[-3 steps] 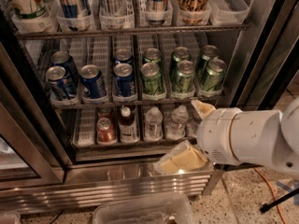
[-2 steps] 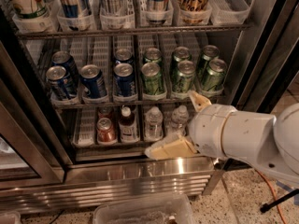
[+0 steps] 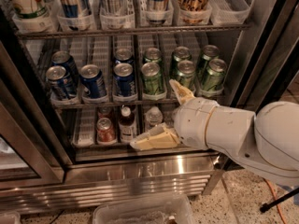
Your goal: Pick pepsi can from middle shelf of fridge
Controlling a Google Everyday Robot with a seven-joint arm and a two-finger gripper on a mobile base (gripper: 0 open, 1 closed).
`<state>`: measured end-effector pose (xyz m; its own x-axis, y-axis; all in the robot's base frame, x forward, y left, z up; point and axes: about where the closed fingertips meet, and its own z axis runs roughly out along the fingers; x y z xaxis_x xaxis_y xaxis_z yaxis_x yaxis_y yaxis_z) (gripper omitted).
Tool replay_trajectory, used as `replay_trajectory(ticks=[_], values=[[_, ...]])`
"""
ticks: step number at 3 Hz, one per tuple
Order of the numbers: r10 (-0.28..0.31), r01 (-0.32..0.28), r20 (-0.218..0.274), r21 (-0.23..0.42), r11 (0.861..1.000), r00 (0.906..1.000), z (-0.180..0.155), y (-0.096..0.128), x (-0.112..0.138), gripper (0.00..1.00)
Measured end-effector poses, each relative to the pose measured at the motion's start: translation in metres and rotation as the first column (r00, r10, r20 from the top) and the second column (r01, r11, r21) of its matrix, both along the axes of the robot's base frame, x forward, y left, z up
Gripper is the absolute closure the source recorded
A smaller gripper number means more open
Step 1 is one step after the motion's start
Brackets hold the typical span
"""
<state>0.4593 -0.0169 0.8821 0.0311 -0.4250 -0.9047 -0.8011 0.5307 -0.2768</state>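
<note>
your gripper (image 3: 153, 115) sits before the fridge (image 3: 140, 171), matt cream fingers (image 3: 152, 140) spread apart. left of the upper finger, the pepsi can (image 3: 124, 78) is glossy aluminium; the middle shelf (image 3: 93, 104) is dark wire. below the fingers, brushed stainless steel.

Cream-yellow fingers (image 3: 154, 139) on white gripper (image 3: 152, 114) low in silver-framed fridge (image 3: 140, 169), dark-blue pepsi can (image 3: 124, 78) above-left of them, green cans (image 3: 152, 77) beside upper finger, red can (image 3: 105, 129) left of lower

You have speckled terrazzo floor (image 3: 224, 204) just right of the clear plastic bin (image 3: 140, 210) at the bottom edge. Farther right of the bin, an orange cable (image 3: 274, 194) trails across the floor beside a black stand leg (image 3: 280, 201). Above the bin, the gripper (image 3: 153, 113) hangs with its fingers spread.
</note>
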Motion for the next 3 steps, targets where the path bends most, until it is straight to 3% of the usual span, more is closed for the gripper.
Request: replay_trajectory(ticks=[2,3], values=[[0.016,-0.016,0.006,0.034,0.999,0.9999,0.0,0.012,0.003,0.0],[-0.038,0.038,0.0,0.138,0.99,0.9993,-0.017,0.011,0.013,0.0]])
